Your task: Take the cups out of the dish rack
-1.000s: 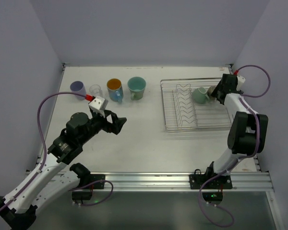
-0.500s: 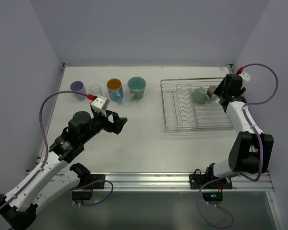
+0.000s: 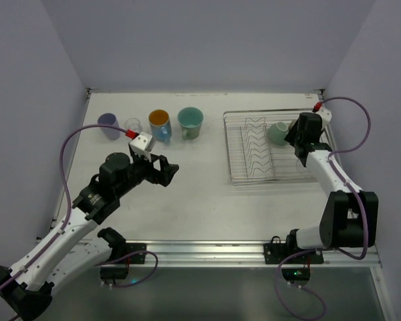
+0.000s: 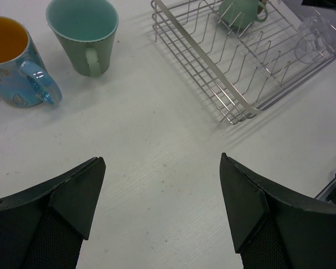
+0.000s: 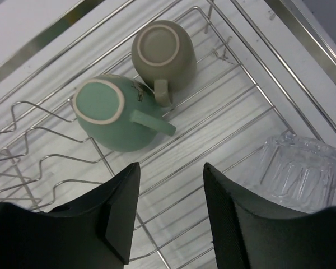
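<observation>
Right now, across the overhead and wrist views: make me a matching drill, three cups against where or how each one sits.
Things:
1. lavender cup
2. blue mug
3. olive-brown cup

Places:
A. bottom up in the dish rack
B. upright on the table, orange inside
C. on the table, at the left end of the cup row

Pairs: 1-C, 2-B, 3-A.
</observation>
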Motion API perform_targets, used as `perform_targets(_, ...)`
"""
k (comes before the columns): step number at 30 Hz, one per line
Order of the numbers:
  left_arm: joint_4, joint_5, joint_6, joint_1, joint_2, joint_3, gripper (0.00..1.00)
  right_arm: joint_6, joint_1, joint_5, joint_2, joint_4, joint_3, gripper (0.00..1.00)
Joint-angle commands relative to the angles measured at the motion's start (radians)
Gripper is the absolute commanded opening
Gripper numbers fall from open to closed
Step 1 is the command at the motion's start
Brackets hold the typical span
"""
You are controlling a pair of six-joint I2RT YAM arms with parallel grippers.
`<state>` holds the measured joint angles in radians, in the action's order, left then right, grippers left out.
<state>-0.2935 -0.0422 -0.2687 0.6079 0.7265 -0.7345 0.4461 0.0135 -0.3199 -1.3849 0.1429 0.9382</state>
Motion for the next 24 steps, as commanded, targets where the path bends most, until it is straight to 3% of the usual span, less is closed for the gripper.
perform_targets(1,0.054,-0.015,0.006,-0.008,-0.006,-0.009,0.89,0.011,0.015,-0.085,-0.005,-0.005,0.007,0.53)
perform_targets(3,0.053,-0.019,0.008,-0.01,0.001,-0.011,0.89,0.019,0.032,-0.096,-0.006,0.049,0.027,0.64)
perform_targets(5,0.056,-0.03,0.009,-0.011,0.002,-0.013,0.89,0.02,0.042,-0.145,0.003,0.084,0.028,0.82)
perform_targets(8,0.054,-0.035,0.011,-0.008,-0.006,-0.009,0.89,0.046,0.049,-0.189,0.032,0.124,0.005,0.96)
perform_targets(16,0.022,0.027,0.023,0.07,-0.065,-0.011,0.89,0.106,0.097,-0.255,0.044,0.253,0.001,0.95)
perform_targets(24,0.007,0.073,0.029,0.151,-0.108,-0.009,0.89,0.143,0.141,-0.202,-0.046,0.299,0.022,0.99)
